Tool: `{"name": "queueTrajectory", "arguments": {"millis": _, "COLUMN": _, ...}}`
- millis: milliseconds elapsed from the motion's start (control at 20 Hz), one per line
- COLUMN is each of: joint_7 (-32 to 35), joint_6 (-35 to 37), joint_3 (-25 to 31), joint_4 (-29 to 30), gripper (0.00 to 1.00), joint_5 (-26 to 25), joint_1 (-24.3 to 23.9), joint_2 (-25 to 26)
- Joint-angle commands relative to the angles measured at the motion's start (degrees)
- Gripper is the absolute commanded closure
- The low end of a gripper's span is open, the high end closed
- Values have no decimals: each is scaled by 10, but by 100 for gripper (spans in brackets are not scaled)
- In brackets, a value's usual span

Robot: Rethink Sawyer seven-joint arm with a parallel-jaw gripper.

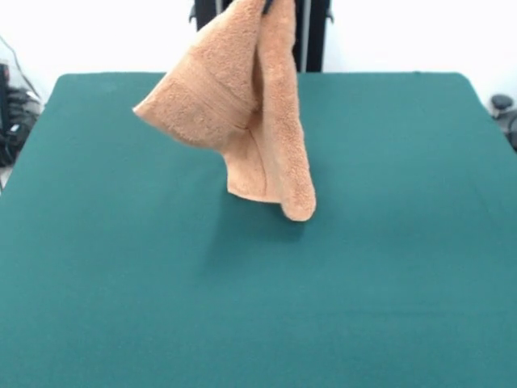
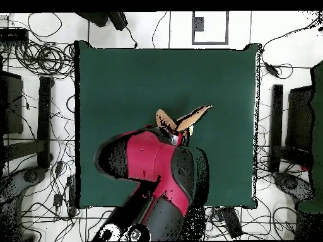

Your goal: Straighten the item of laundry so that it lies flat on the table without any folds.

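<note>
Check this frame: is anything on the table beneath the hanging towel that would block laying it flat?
Nothing visible does. The towel hangs bunched from the top of the front view, above the table, whose green surface under and around it shows no other object in either view.

The towel (image 1: 242,105) is tan-orange terry cloth and it hangs in the air above the table (image 1: 388,267), held from its top at the upper edge of the front view. It is folded on itself in long vertical folds. One wide part spreads to the left and shows a smooth woven stripe band. A narrower thick fold falls lowest, on the right. Whether this lowest tip touches the green cloth, I cannot tell. In the overhead view only two small pieces of the towel (image 2: 189,118) show, near the table (image 2: 126,82) centre. The table is large, dark green and rectangular.
</note>
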Motion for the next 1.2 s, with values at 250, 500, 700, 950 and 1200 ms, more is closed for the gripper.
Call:
{"name": "queueTrajectory", "arguments": {"millis": 250, "joint_7": 17, "joint_6": -16, "joint_3": 119, "joint_4": -2, "gripper": 100, "joint_5": -4, "joint_1": -51, "joint_2": 6}}
{"name": "queueTrajectory", "arguments": {"millis": 500, "joint_7": 11, "joint_6": -13, "joint_3": 129, "joint_4": -5, "gripper": 100, "joint_5": -19, "joint_1": -56, "joint_2": 5}}
{"name": "queueTrajectory", "arguments": {"millis": 700, "joint_7": 14, "joint_6": -14, "joint_3": 132, "joint_4": -5, "gripper": 100, "joint_5": -24, "joint_1": -57, "joint_2": 3}}
{"name": "queueTrajectory", "arguments": {"millis": 950, "joint_7": -6, "joint_6": -16, "joint_3": 145, "joint_4": -4, "gripper": 100, "joint_5": -32, "joint_1": -68, "joint_2": -2}}
{"name": "queueTrajectory", "arguments": {"millis": 1200, "joint_7": 5, "joint_6": -25, "joint_3": 156, "joint_4": 5, "gripper": 100, "joint_5": -34, "joint_1": -76, "joint_2": -6}}
